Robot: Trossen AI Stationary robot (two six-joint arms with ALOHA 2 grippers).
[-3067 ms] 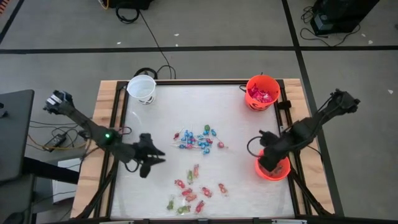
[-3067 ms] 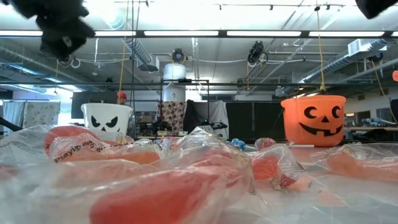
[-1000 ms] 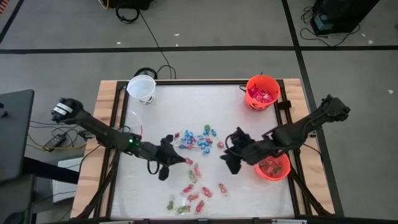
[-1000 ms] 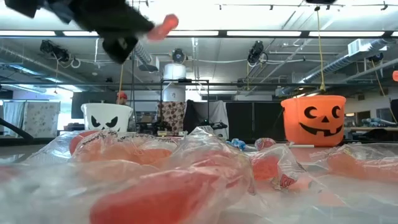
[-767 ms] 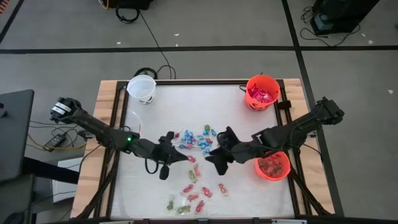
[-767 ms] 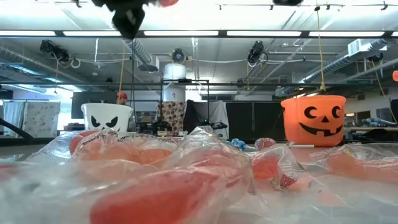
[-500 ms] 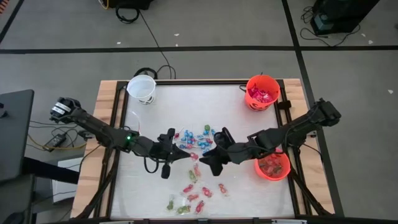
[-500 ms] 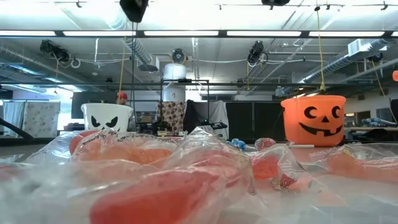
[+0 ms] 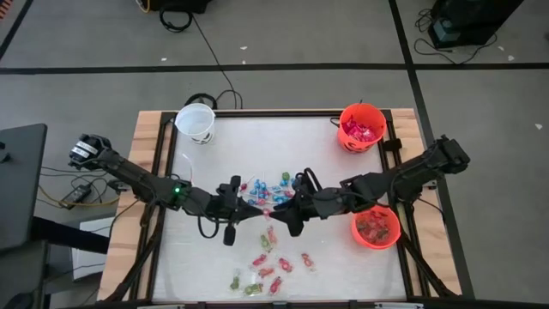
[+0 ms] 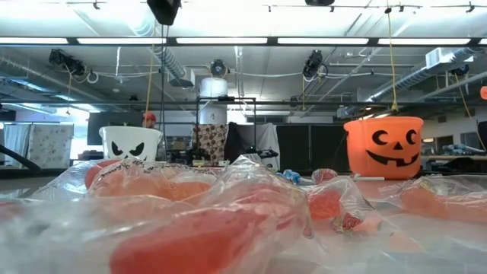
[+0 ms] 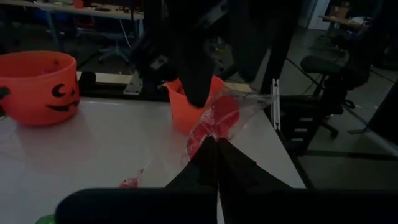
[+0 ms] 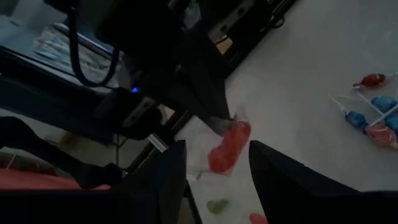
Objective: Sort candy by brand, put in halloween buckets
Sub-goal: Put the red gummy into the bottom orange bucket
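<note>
Between both arms' fingers (image 12: 214, 168), a red candy (image 12: 227, 147) hangs above scattered sweets (image 9: 273, 257).

2 grippers (image 9: 262, 211) meeting above candy (image 9: 273, 190), 3 buckets (image 9: 361, 127)

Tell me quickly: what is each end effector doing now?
Left end effector: shut on a red candy.
Right end effector: open, empty, facing that candy.
</note>
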